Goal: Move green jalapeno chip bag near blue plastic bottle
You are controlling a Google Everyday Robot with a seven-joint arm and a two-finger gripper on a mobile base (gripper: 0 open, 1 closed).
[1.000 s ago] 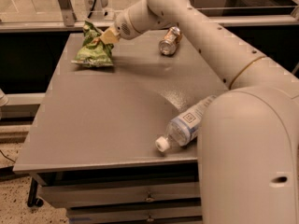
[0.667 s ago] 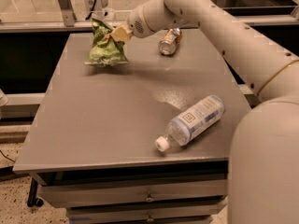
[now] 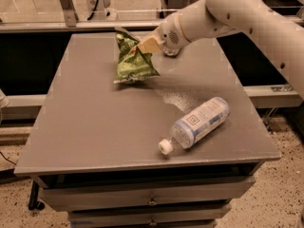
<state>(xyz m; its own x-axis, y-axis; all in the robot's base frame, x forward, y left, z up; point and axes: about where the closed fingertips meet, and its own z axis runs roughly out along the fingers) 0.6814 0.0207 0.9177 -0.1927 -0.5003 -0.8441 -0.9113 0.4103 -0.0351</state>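
Note:
The green jalapeno chip bag (image 3: 133, 59) hangs crinkled in the air above the middle back of the grey table (image 3: 90, 122). My gripper (image 3: 144, 46) is shut on the bag's upper right edge and holds it lifted off the table. The blue plastic bottle (image 3: 197, 123) lies on its side near the table's front right, white cap pointing to the front left, label with a small square mark facing up. The bag is up and to the left of the bottle, well apart from it.
My white arm (image 3: 247, 13) reaches in from the upper right over the table's back right part. The small metallic can is hidden behind the arm. The table's front edge runs just below the bottle's cap. A railing (image 3: 66, 4) stands behind the table.
My gripper has lifted the chip bag from the table's back left corner and carried it right and toward the front. The arm now covers the small can. The bottle has not moved.

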